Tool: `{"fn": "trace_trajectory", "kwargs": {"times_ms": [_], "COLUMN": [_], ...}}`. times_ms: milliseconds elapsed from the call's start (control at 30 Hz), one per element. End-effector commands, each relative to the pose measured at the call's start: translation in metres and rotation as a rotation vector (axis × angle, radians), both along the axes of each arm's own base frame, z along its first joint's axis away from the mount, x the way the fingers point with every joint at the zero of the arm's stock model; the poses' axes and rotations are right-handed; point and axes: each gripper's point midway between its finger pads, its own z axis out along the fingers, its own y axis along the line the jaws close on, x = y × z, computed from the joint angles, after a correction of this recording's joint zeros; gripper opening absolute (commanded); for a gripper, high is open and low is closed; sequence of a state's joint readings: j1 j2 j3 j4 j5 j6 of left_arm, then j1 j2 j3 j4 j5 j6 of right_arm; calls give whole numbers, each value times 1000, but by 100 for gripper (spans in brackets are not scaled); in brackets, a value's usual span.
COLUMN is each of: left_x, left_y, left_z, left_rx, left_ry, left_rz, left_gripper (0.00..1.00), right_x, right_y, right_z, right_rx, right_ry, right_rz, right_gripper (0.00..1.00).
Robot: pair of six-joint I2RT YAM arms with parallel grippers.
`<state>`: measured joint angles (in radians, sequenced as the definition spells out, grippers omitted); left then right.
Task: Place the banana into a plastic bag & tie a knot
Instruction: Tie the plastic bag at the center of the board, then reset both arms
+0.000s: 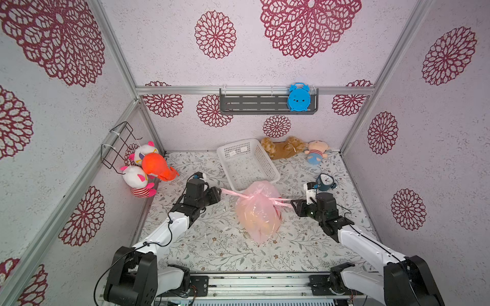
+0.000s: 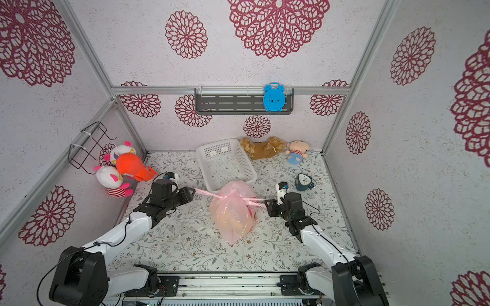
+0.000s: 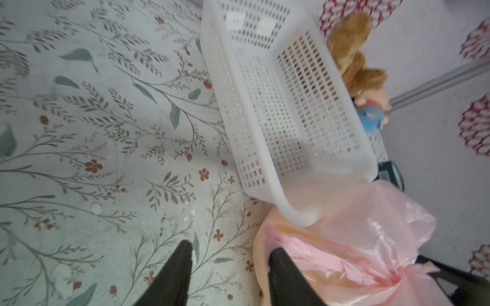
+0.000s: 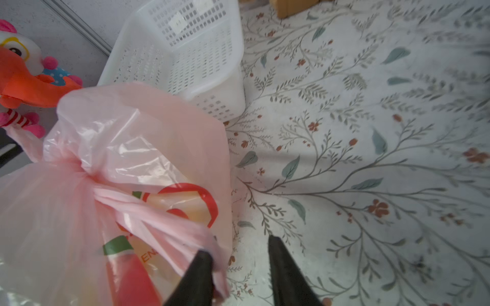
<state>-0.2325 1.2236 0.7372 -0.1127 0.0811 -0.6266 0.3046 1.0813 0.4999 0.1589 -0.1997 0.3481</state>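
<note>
The pink plastic bag [image 1: 258, 212] lies in the middle of the table, its top against the basket. The banana shows only as a dim yellow shape [image 1: 265, 225] through the plastic. The knot [image 1: 249, 198] pinches the bag's neck, and it shows in the right wrist view too [image 4: 84, 172]. One handle strip [image 1: 230, 193] runs out to my left gripper [image 1: 218, 192], the other [image 1: 282, 202] to my right gripper [image 1: 293, 205]. Both grippers are open. In the wrist views a strip [image 3: 305, 254] lies against one left finger [image 3: 278, 267], and another strip [image 4: 185, 233] drapes over one right finger [image 4: 204, 265]; the gaps between the fingers are empty.
A white mesh basket [image 1: 246, 161] stands just behind the bag. A dark alarm clock [image 1: 325, 182] sits close behind my right gripper. Plush toys [image 1: 148, 167] crowd the left wall, and a teddy [image 1: 283, 147] and a doll [image 1: 315, 152] lie at the back.
</note>
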Motion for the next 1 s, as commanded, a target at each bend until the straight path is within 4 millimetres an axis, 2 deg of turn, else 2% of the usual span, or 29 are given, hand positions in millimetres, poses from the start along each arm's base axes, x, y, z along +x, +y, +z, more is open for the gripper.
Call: {"fn": "trace_trajectory", "kwargs": {"times_ms": [0, 33, 100, 233, 333, 467, 600, 733, 867, 967], "left_x": [-6, -12, -23, -45, -58, -58, -42, -28, -13, -7], "left_y": [38, 44, 56, 85, 103, 121, 138, 151, 146, 145], "left_z": [46, 55, 74, 96, 96, 76, 44, 23, -2, -19], "left_rx": [102, 121, 156, 230, 284, 334, 373, 495, 573, 591], "left_ry": [-80, -93, -131, -193, -234, -250, -190, -153, -215, -283], "left_rz": [135, 158, 199, 312, 388, 453, 474, 468, 346, 320], "left_gripper": [77, 84, 98, 97, 97, 97, 97, 97, 97, 97], "right_x": [6, 3, -2, -8, -11, -12, -9, -5, 2, 10], "right_y": [-26, -30, -40, -69, -100, -136, -156, -180, -197, -199], "right_z": [46, 56, 75, 96, 98, 79, 50, 24, 9, 5], "right_rx": [-69, -82, -110, -181, -246, -299, -322, -330, -336, -333], "right_ry": [-126, -156, -212, -305, -360, -401, -429, -385, -381, -412], "right_rz": [-99, -112, -143, -265, -416, -578, -629, -705, -762, -766], "right_gripper": [71, 96, 99, 99, 99, 99, 99, 99, 99, 99]}}
